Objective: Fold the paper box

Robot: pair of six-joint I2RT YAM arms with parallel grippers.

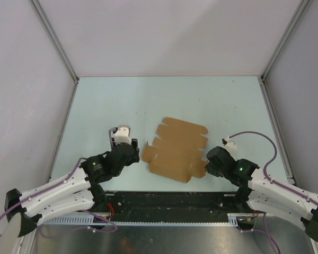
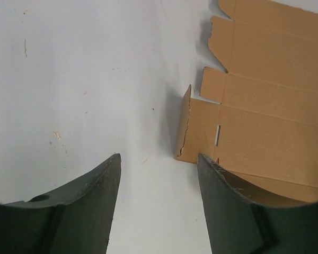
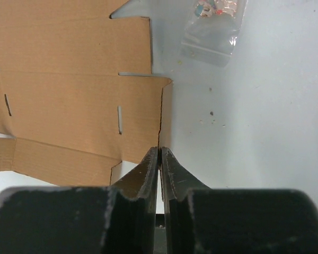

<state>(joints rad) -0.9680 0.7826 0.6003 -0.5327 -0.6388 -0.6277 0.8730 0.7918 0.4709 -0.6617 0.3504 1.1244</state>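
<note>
Soft, even light comes from overhead and keeps my tabletop point(image 1: 106, 106) bright; the top view is sharp, with only faint shadows beneath my arms along the near edge. Through my left wrist the tabletop looks pale and slightly washed out, and the paper box point(image 2: 265, 127) casts a soft grey shadow beside its raised flap. My left fingers point(image 2: 79, 211) loom dark and blurred at the bottom edge. Through my right wrist a clear plastic bag point(image 3: 212, 32) glints with glare, a little soft, and my right fingers point(image 3: 143, 180) are underexposed, nearly black
</note>
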